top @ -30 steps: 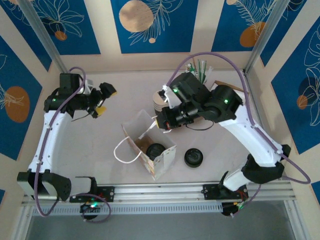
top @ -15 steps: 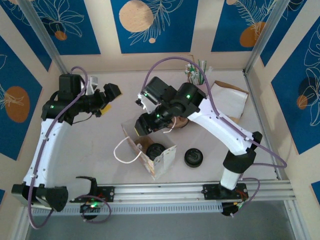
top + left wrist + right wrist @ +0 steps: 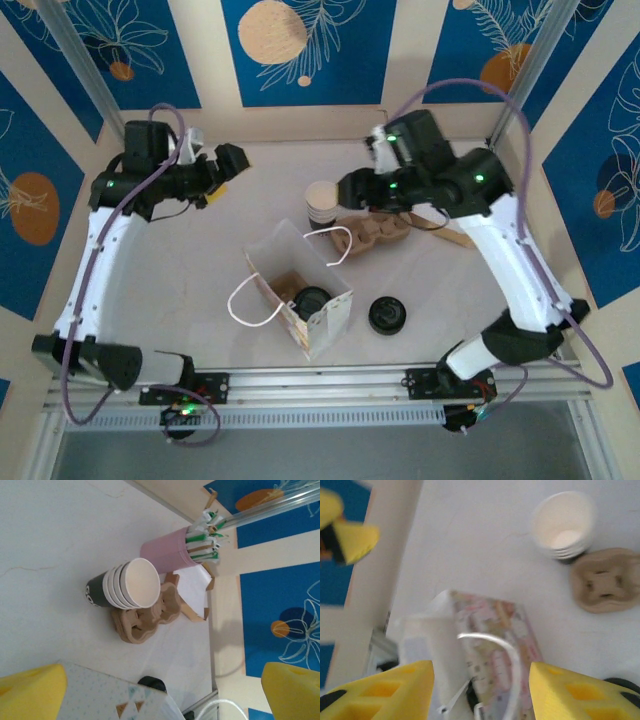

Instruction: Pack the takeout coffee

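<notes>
Top view: takeout coffee [image 3: 312, 299] sits inside paper bag [image 3: 325, 320], black lid up, table centre (same as half second back). Right gripper [image 3: 348, 188], then high over bag's far rim, now pulled away to 1 o'clock of bag, beside paper cup stack [image 3: 321, 203]. Loose black lid [image 3: 387, 315] at 3 o'clock of bag. Left gripper [image 3: 228, 163] at 11 o'clock.
Left wrist: yellow fingers [image 3: 30, 692] wide apart, nothing between.
Right wrist: fingers [image 3: 570, 692] apart, empty; bag's white handle [image 3: 495, 642] below.
</notes>
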Robot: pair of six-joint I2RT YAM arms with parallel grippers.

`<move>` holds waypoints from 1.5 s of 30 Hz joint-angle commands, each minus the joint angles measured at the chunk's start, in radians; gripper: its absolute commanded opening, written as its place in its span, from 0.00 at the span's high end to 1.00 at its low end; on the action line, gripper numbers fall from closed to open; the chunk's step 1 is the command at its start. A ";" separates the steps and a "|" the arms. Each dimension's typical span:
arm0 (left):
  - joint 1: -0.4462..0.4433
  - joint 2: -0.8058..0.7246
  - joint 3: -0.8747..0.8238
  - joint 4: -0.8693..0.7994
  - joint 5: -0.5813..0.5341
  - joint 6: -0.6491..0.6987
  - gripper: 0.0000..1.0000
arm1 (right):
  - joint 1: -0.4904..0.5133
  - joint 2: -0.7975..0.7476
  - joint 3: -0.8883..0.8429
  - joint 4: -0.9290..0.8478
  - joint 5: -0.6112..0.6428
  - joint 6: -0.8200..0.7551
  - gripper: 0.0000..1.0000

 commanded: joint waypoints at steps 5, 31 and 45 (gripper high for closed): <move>-0.017 0.163 0.116 -0.087 -0.004 0.063 0.00 | -0.320 -0.116 -0.267 0.055 0.033 0.183 0.46; -0.057 0.358 0.273 -0.149 -0.058 0.077 0.00 | -0.792 0.361 -0.189 0.087 0.017 0.144 0.36; -0.044 0.392 0.238 -0.090 -0.033 0.044 0.00 | -0.809 0.685 0.075 -0.069 0.053 0.182 0.52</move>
